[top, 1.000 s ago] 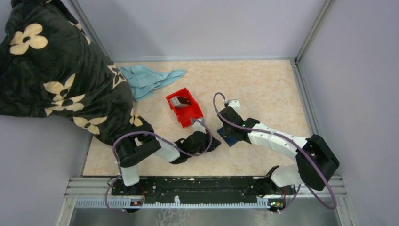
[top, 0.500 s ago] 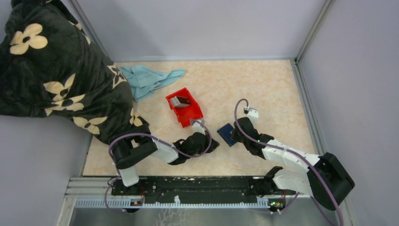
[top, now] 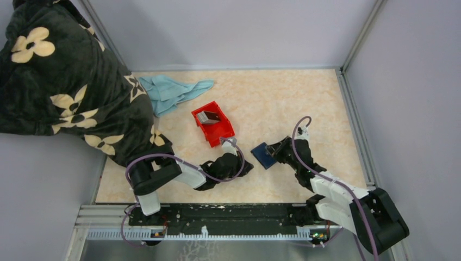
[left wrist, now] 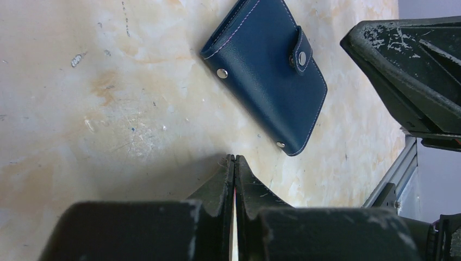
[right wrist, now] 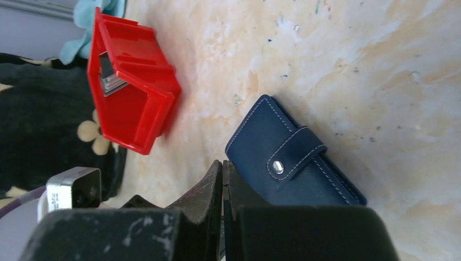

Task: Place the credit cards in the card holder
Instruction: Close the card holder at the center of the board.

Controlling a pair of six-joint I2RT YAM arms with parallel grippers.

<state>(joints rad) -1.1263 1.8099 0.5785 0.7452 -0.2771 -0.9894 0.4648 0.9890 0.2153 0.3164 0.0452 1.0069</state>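
Card holder [top: 264,155]: lay flat on the bench [top: 304,98], folded shut with its tab snapped, between the tips of the two arms.
Credit cards [top: 208,116]: stacked, leaning at the far end of the red bin [top: 220,135], well apart from the holder; none in it yet.
Left jaws: pressed together, nothing seen between them, low over the bench near the holder.
Right jaws: pressed together, empty, tips at the holder's edge; contact could not be told.
Risk, holder: one-sided prying at the tab would likely skid the light wallet across the smooth bench.
Risk, cards: thin and packed; a pinch might lift several, or slip.
Risk, arms: both crowded one small thing; a knock seemed possible.
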